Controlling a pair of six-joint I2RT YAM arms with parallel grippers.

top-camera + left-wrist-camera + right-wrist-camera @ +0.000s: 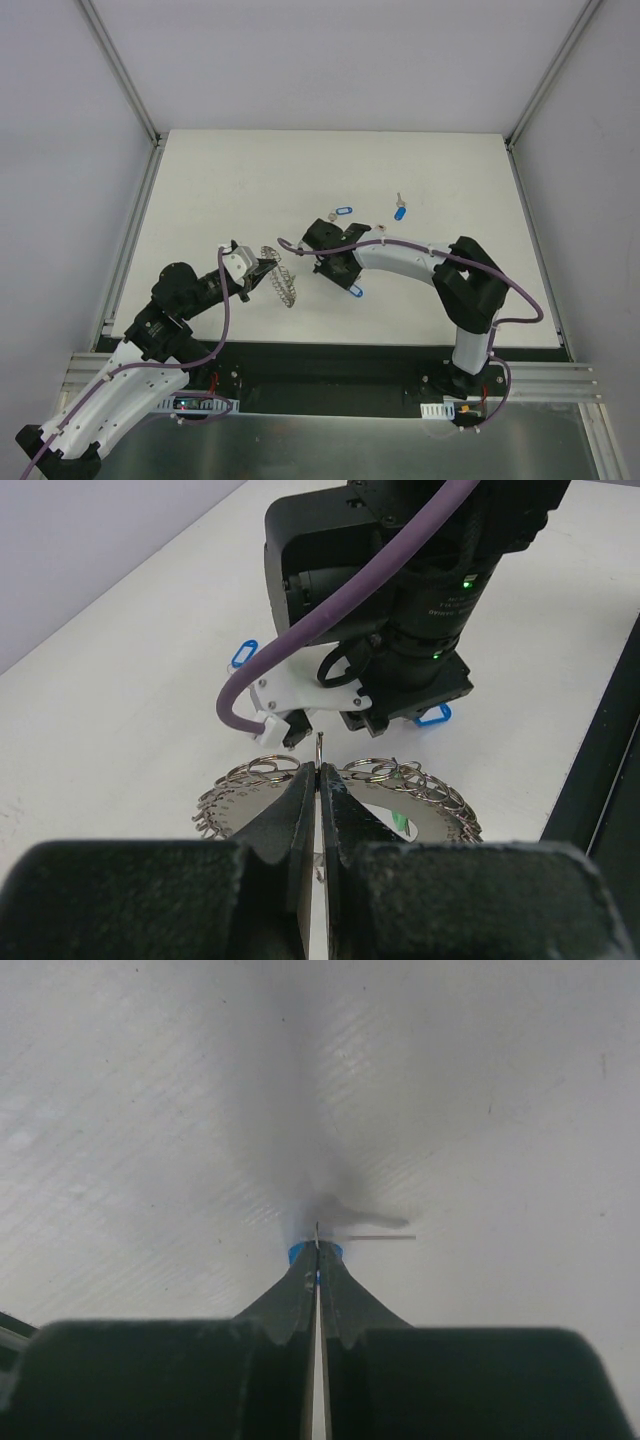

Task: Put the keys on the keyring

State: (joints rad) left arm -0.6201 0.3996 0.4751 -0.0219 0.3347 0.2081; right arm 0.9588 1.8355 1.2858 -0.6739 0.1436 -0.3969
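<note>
My left gripper [264, 268] [318, 772] is shut on the keyring [284, 276] [432, 792], a flat grey disc rimmed with many small wire loops. It pinches a thin loop at the rim, and a green spot shows inside the ring. My right gripper [345, 279] [317, 1248] is shut on a key with a blue tag [353, 291] [295, 1253], just right of the keyring and low over the table. A thin silver piece [382, 1237] sticks out to the right of its tips. Two more blue-tag keys [338, 213] [400, 211] lie behind. I cannot make out a grey-tag key.
The right wrist [400, 600] hangs close in front of the left gripper. A blue tag [243, 653] lies on the white table [230, 180] behind it. Grey walls and rails [130, 250] bound the table's sides.
</note>
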